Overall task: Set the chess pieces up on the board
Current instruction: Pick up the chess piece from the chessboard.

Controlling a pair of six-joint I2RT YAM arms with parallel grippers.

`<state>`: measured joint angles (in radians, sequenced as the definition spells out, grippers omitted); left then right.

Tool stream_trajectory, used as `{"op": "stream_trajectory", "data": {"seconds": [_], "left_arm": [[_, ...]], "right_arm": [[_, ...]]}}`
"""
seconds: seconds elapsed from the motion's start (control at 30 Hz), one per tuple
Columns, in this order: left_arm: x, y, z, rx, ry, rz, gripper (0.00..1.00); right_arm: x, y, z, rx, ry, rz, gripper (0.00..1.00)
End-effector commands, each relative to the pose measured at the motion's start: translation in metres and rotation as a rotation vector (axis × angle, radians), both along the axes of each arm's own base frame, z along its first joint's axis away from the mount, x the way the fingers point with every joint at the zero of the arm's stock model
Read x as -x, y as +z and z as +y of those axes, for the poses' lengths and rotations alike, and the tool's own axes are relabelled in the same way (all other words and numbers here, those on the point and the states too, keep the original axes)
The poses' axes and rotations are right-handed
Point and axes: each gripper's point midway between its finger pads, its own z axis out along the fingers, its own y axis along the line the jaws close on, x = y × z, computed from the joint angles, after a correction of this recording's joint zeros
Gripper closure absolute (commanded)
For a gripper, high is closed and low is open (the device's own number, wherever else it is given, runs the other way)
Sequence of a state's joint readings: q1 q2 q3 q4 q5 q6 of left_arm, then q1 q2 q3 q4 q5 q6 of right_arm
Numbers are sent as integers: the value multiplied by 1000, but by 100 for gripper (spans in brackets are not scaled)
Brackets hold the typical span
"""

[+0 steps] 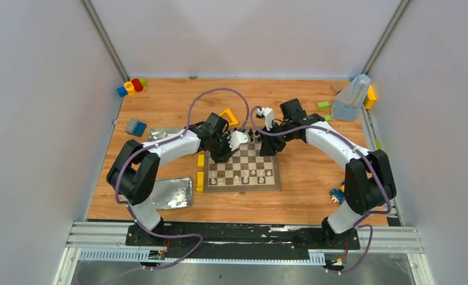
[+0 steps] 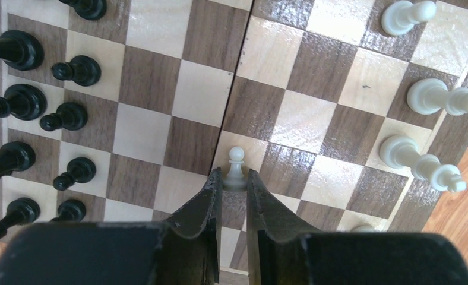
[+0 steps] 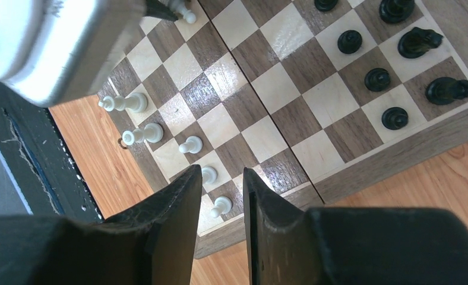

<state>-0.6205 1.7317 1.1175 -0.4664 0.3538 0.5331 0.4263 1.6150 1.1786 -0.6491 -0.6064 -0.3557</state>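
Note:
The checkered wooden board [image 1: 272, 185] lies mid-table. In the left wrist view, black pieces [image 2: 71, 116] stand along the left side of the board [image 2: 178, 89] and white pieces [image 2: 433, 98] along the right. My left gripper [image 2: 234, 177] is shut on a white pawn [image 2: 236, 163], gripping its base; the pawn is held tipped over near the board's centre seam. My right gripper [image 3: 222, 170] is open and empty, held above the board's edge [image 3: 392, 151] over two white pawns [image 3: 221, 206]. In the top view the left gripper [image 1: 223, 153] and the right gripper [image 1: 268, 145] are both over the board's far end.
Two yellow blocks [image 1: 200, 181] lie along the board's left edge, and a yellow wedge [image 1: 228, 116] lies behind it. Metal tins sit at near left [image 1: 173, 193] and left [image 1: 157, 135]. Toy blocks [image 1: 132, 86] lie at the far left, and a clear container [image 1: 350, 98] at the far right.

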Motion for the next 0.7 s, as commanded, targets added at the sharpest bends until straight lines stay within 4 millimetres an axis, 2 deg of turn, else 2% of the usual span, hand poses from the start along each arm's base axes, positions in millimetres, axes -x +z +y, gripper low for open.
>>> {"op": "stream_trajectory", "data": {"seconds": [0.0,0.13,0.27,0.47,0.67], "left_arm": [[-1,25,-9,91,8,-61,89],[-1,47,-18,179,12,-95,90],[5,69,-34,267,-9,-65,89],[19,104,-53,398,-48,-17,88],[23,126,-65,457,-49,14,88]], "right_arm": [[-15,42,1,-148,-40,-38,68],[-18,62,2,-320,-48,48,68],[-12,72,16,-432,12,151,68],[-10,72,35,-514,85,263,68],[-1,72,53,-526,144,307,66]]}}
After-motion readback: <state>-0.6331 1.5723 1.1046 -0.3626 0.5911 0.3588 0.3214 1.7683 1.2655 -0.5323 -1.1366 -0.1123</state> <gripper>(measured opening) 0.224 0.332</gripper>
